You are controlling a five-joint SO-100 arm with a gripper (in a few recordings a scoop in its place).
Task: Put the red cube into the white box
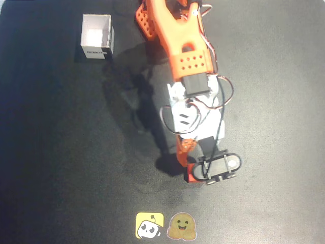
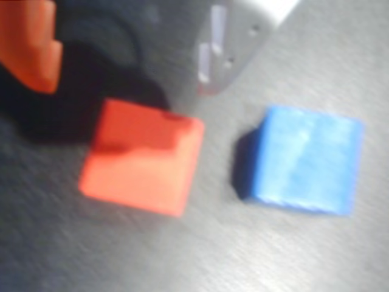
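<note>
The wrist view shows the red cube (image 2: pixel 141 159) on the table beside a blue cube (image 2: pixel 302 159) at its 3 o'clock, apart. Overhead, the arm hides most of it; the white box (image 1: pixel 97 35) sits at 11 o'clock. The gripper (image 2: pixel 127 55) looks spread, the cube below it ungripped, though blur leaves this unsure.

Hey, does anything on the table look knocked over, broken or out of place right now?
Nothing stands out. The white box sits upright and open at the top left of the overhead view. In the wrist view the red cube and blue cube lie flat on the mat, apart from each other, both undamaged.
</note>
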